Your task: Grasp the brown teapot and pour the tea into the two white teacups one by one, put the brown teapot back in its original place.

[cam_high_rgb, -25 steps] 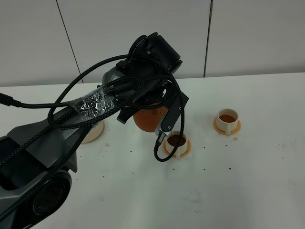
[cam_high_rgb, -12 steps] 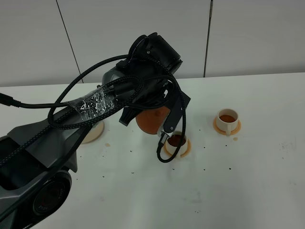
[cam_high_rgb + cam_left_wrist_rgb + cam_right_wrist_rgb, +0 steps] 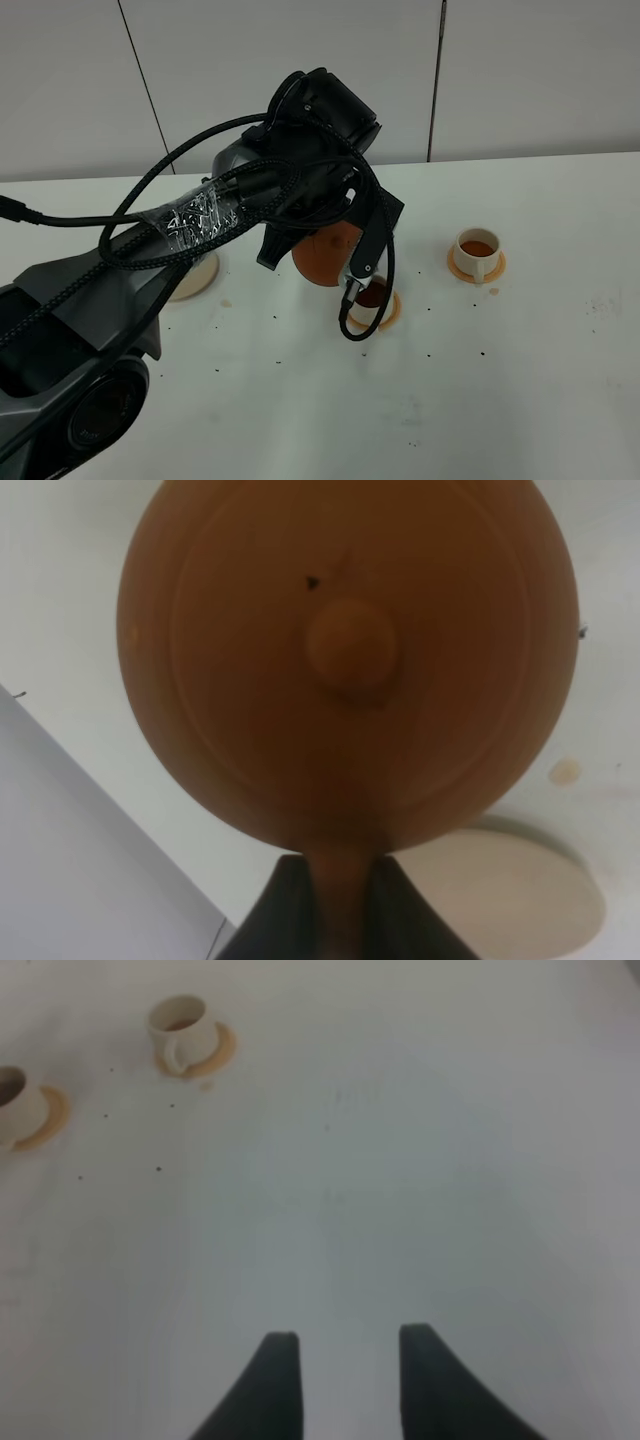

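Looking down from the high camera, we see the left arm [image 3: 150, 260] stretching from the lower left toward the middle of the frame, cables looped over it, with the brown teapot [image 3: 328, 255] showing as a reddish-brown bulge beneath the wrist. It hangs above the table [image 3: 520, 380], just left of the nearer teacup [image 3: 371, 300], whose orange saucer and dark tea peek out past a dangling cable. The second teacup [image 3: 477, 249] sits on its saucer further right, tea inside, well apart from the pot. At the lower right edge of the arm, a sliver of the cream plate [image 3: 196, 278] shows, mostly covered.

The high view hides our left gripper [image 3: 340, 900] partly; the left wrist camera fills that gap. There the teapot [image 3: 345, 660] fills the frame, lid knob dead centre, and the dark fingers [image 3: 278, 910] at the bottom edge are clamped on either side of its handle. The cream plate [image 3: 510, 890] shows at lower right, bare.

The right wrist camera gives us what neither other view does: the right gripper [image 3: 340, 1375], fingers [image 3: 275, 1380] spread with nothing between them, hovering over white tabletop, both cups [image 3: 182, 1026] small in the upper left corner.
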{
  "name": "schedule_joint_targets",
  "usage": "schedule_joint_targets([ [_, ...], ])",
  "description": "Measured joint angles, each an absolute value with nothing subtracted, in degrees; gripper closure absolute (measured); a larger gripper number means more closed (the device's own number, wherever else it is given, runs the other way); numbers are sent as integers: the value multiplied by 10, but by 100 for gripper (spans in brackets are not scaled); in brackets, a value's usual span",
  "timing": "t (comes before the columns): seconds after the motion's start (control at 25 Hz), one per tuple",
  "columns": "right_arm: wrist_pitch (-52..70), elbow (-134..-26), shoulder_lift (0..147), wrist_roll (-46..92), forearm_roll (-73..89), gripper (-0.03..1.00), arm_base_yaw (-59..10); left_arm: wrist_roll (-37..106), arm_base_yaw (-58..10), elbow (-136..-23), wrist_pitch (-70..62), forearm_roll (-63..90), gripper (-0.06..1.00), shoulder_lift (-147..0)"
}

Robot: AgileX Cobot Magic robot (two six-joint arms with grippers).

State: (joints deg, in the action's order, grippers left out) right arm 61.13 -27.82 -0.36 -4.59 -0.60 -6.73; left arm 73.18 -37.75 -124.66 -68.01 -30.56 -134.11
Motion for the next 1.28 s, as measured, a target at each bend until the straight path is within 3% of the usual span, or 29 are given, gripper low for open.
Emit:
schedule_joint_targets([
  [1.28,611,-278,-4,-46,-4,73,-67,676,-303,-1245,-681,-153,77,-1319],
])
